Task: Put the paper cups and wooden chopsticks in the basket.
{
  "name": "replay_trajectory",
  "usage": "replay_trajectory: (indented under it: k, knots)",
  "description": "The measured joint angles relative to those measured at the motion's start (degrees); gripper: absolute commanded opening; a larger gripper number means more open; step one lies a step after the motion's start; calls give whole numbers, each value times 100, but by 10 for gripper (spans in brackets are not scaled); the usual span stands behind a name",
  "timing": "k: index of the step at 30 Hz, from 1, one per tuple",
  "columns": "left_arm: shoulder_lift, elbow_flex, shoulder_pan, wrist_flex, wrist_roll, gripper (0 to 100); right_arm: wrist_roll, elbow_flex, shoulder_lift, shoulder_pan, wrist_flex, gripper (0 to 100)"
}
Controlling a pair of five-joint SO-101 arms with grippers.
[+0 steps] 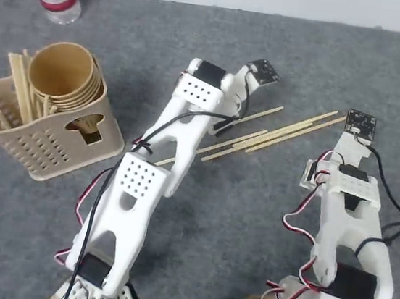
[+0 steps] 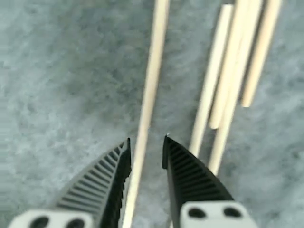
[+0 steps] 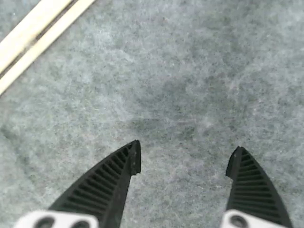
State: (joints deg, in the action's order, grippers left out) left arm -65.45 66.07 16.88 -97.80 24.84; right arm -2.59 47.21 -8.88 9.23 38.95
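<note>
Well apart from my left pincer (image 2: 147, 139), the basket (image 1: 54, 150) holds one stack of paper cups (image 1: 60, 70) and several chopsticks (image 1: 19, 87). That pincer, released, straddles one loose chopstick (image 2: 154, 71), with four more sticks (image 2: 221, 71) just beside it. My right pincer (image 3: 185, 154) gapes, released.

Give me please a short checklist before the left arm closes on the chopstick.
1. The single chopstick lies between the jaws of the left gripper: ok.
2. The left gripper is open: ok.
3. The neighbouring chopsticks are clear of its jaws: cannot tell.
4. The right gripper is open over the carpet, holding nothing: ok.
5. The basket stands upright, paper cups inside: ok.
</note>
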Motion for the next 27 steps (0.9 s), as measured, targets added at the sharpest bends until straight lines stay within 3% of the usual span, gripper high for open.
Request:
replay_trajectory:
  k: [27]
  knots:
    - [-229,0,-167,-114,255,111,0,0,0,0,0,299]
